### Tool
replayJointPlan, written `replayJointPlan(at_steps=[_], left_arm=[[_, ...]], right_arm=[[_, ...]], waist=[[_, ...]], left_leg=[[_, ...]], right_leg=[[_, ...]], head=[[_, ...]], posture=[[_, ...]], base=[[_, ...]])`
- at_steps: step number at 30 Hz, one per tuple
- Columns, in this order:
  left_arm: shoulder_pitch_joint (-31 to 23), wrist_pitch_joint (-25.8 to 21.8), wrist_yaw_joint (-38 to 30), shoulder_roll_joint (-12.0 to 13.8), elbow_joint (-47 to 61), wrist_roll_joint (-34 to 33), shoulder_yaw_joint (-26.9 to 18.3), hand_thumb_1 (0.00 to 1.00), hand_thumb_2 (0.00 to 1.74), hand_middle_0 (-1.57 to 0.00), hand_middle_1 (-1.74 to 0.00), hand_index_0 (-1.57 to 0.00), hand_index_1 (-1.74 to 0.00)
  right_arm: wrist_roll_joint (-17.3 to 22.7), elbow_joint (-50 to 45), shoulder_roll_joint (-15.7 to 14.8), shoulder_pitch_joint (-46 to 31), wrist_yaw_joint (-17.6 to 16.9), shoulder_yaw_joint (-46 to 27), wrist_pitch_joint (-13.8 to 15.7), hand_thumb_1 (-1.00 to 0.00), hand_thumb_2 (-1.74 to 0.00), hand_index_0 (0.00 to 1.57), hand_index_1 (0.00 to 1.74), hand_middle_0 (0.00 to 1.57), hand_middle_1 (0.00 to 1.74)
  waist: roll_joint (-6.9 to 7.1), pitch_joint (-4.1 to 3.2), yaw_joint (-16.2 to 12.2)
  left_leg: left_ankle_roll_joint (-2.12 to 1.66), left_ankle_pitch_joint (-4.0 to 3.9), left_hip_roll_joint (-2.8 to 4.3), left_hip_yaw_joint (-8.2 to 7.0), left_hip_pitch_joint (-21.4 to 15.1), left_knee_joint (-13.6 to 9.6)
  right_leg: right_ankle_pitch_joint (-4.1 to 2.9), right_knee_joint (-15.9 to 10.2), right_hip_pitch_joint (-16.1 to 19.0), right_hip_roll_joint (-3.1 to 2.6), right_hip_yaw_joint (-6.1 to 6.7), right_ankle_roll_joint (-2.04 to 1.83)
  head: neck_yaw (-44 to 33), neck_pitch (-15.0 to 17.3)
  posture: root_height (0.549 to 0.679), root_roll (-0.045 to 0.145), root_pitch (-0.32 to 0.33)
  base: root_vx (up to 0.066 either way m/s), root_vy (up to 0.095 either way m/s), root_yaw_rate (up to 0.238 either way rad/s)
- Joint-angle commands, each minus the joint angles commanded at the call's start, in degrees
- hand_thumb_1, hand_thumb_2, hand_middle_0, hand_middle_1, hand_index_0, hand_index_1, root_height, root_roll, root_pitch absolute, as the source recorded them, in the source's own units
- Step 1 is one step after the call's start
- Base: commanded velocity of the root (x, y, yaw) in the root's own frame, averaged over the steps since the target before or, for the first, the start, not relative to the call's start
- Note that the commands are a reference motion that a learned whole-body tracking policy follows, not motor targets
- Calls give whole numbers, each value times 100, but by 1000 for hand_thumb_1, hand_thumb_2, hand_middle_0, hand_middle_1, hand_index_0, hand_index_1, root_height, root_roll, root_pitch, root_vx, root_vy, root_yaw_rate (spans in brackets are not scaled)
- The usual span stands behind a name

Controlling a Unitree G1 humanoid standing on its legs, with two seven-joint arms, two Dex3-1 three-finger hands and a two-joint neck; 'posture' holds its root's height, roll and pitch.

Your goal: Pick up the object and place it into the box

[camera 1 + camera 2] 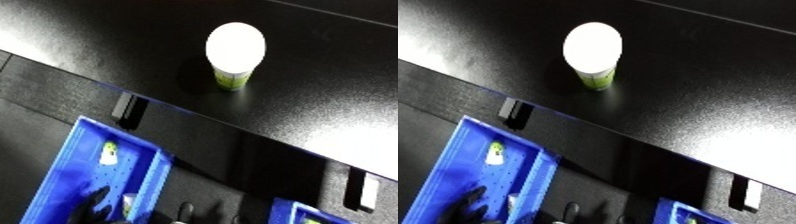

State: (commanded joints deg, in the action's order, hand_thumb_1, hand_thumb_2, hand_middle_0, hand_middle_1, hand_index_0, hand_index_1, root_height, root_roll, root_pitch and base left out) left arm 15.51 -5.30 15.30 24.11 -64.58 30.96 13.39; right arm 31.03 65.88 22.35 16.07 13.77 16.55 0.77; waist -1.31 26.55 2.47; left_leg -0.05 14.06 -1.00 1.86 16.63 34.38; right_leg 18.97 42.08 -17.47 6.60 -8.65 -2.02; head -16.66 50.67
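A cup point(234, 55) with a round white lid and a green and white body stands upright on the black table point(338, 110), in the upper middle of the view. A blue bin point(71, 170) sits below the table's front edge at the lower left. Inside it lie a small white and green item point(108, 153) and another pale item point(131, 202). The black fingers of one hand show in the bin's lower part in both views.
The table's front edge point(222, 125) runs diagonally from the upper left to the lower right. The corner of a second blue bin point(306, 214) shows at the bottom right. Dark rounded shapes point(187, 209) stand between the bins.
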Motion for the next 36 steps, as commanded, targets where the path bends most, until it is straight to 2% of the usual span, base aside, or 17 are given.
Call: replayJointPlan(at_steps=[3, 7, 9, 11, 14, 17, 22, 26, 29, 31, 34, 36], left_arm=[[37, 93, 88, -16, 118, 121, 19, 0, 0, 0, 0, 0, 0], [118, 59, 367, -30, 315, 186, 61, 0, 0, 0, 0, 0, 0], [133, -101, 906, 18, 623, 143, 160, 0, 0, 0, 0, 0, 0], [127, -134, 1096, 51, 770, 135, 208, 0, 0, 0, 0, 0, 0], [103, -83, 1698, 240, 1480, 201, 400, 0, 0, 0, 0, 0, 0], [103, 407, 2285, 631, 2583, 500, 630, 0, 0, 0, 0, 0, 0], [236, 1671, 3238, 1436, 4715, 958, 1053, 0, 0, 0, 0, 0, 0], [519, 2557, 4053, 1915, 6130, 1255, 1403, 0, 0, 0, 0, 0, 0], [757, 2934, 4290, 2076, 6829, 1688, 1572, 0, 0, 0, 0, 0, 0], [862, 3066, 4301, 2078, 7190, 2085, 1592, 0, 0, 0, 0, 0, 0], [938, 3141, 4133, 1939, 7570, 2882, 1496, 0, 0, 0, 0, 0, 0], [946, 3106, 3856, 1740, 7717, 3573, 1373, 0, 0, 0, 0, 0, 0]], right_arm=[[24, 72, -11, -19, 13, -22, 34, 0, 0, 0, 0, 0, 0], [28, 166, -18, -35, 27, -57, 57, 0, 0, 0, 0, 0, 0], [55, 186, 13, -75, 56, -93, 73, 0, 0, 0, 0, 0, 0], [60, 177, 31, -99, 68, -110, 78, 0, 0, 0, 0, 0, 0], [72, 116, 107, -187, 101, -168, 75, 0, 0, 0, 0, 0, 0], [106, 40, 177, -288, 109, -216, 67, 0, 0, 0, 0, 0, 0], [307, -62, 276, -399, 98, -222, 46, 0, 0, 0, 0, 0, 0], [486, -53, 344, -376, 113, -190, 2, 0, 0, 0, 0, 0, 0], [614, -35, 365, -332, 107, -134, -24, 0, 0, 0, 0, 0, 0], [679, -15, 367, -312, 108, -110, -31, 0, 0, 0, 0, 0, 0], [730, 33, 353, -310, 132, -102, -15, 0, 0, 0, 0, 0, 0], [741, 74, 319, -319, 158, -105, 6, 0, 0, 0, 0, 0, 0]], waist=[[-3, 3, 13], [-12, 10, 22], [-23, 20, 40], [-30, 24, 45], [-62, 41, 68], [-105, 59, 102], [-156, 100, 155], [-176, 132, 171], [-183, 144, 179], [-181, 146, 187], [-169, 136, 197], [-151, 123, 206]], left_leg=[[-1, -9, 15, 16, -47, -48], [-1, 4, 31, 14, -100, -72], [-1, 30, 30, 14, -101, -60], [-1, 40, 27, 15, -101, -57], [3, 72, 9, 22, -101, -54], [17, 107, -18, 37, -87, -45], [48, 160, -67, 79, -51, -4], [55, 195, -95, 114, -20, 39], [52, 212, -108, 134, -4, 61], [46, 221, -117, 145, 9, 71], [34, 233, -128, 160, 29, 77], [27, 236, -133, 170, 34, 73]], right_leg=[[-1, -24, 48, 28, -26, -14], [0, -35, 87, 74, -56, -44], [-13, -56, 98, 89, -67, -64], [-19, -66, 103, 90, -67, -72], [-39, -96, 114, 95, -64, -100], [-62, -102, 112, 118, -73, -136], [-109, -95, 126, 191, -124, -199], [-138, -102, 153, 248, -167, -225], [-154, -104, 160, 275, -189, -228], [-159, -105, 155, 282, -193, -220], [-155, -93, 130, 284, -191, -201], [-147, -80, 113, 283, -186, -186]], head=[[-110, 127], [-153, 80], [-104, -98], [-84, -164], [23, -388], [232, -606], [629, -950], [869, -1158], [1043, -1276], [1122, -1316], [1201, -1355], [1216, -1368]], posture=[[643, 39, -67], [643, 38, -71], [643, 38, -71], [643, 38, -71], [644, 37, -69], [645, 36, -67], [645, 35, -66], [646, 34, -66], [647, 34, -65], [647, 34, -64], [647, 34, -61], [646, 34, -59]], base=[[10, 14, 38], [13, 16, 23], [-2, 12, -6], [-2, 15, -14], [0, 25, -18], [-3, 23, 9], [-4, 0, 70], [-1, -19, 88], [7, -23, 60], [6, -23, 40], [6, -21, 18], [14, -17, -6]])
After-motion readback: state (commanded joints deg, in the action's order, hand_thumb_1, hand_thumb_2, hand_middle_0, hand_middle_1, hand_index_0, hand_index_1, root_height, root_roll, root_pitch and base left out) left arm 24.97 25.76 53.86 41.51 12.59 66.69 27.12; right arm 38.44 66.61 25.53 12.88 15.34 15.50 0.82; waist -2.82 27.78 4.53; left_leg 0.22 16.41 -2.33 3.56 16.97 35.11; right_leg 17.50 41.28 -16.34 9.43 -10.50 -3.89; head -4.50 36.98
